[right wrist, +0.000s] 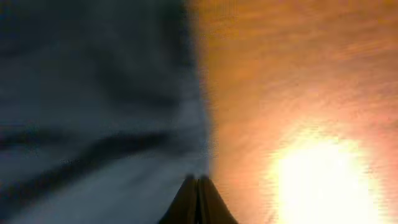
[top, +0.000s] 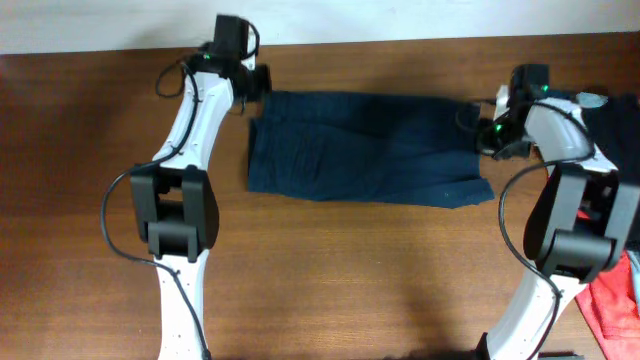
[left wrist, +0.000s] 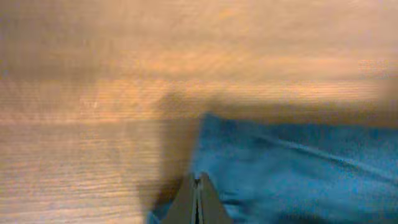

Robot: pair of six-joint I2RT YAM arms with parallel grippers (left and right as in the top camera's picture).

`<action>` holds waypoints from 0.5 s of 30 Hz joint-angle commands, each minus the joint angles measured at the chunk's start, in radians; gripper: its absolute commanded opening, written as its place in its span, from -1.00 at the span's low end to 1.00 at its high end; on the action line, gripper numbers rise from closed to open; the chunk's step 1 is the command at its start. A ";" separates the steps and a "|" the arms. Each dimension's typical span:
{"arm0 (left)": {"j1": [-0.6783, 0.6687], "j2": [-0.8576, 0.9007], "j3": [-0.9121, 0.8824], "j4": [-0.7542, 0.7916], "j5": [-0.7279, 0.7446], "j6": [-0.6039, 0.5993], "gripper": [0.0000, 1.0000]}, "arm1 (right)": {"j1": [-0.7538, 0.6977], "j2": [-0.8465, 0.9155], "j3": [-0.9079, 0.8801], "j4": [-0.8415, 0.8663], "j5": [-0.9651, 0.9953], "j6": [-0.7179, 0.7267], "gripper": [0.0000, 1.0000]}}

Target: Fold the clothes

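Note:
The dark navy shorts (top: 365, 145) lie flat across the far middle of the wooden table (top: 350, 270). My left gripper (top: 258, 95) is at their far left corner. In the left wrist view its fingers (left wrist: 198, 180) are pressed together on the edge of the blue fabric (left wrist: 298, 174). My right gripper (top: 483, 125) is at the shorts' far right edge. In the right wrist view its fingers (right wrist: 198, 180) are pressed together on the fabric's edge (right wrist: 93, 124). That view is blurred.
A heap of other garments sits at the right edge: a dark piece (top: 615, 120), a pale piece (top: 590, 98) and a red piece (top: 615, 300) near the right arm's base. The table's far edge runs just behind both grippers.

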 commanded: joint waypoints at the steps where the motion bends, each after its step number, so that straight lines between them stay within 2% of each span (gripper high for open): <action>1: -0.038 -0.116 0.047 -0.064 0.142 0.017 -1.00 | 0.027 -0.118 0.107 -0.101 -0.261 0.008 -0.92; 5: -0.083 -0.103 0.030 -0.170 0.294 0.017 -0.99 | 0.070 -0.133 0.115 -0.220 -0.411 0.007 -0.92; 9: -0.139 -0.063 0.010 -0.258 0.301 0.052 -1.00 | 0.137 -0.131 0.080 -0.285 -0.411 -0.014 -0.92; 15: -0.200 0.003 -0.022 -0.324 0.302 0.096 -0.99 | 0.247 -0.124 0.015 -0.275 -0.381 -0.031 -0.92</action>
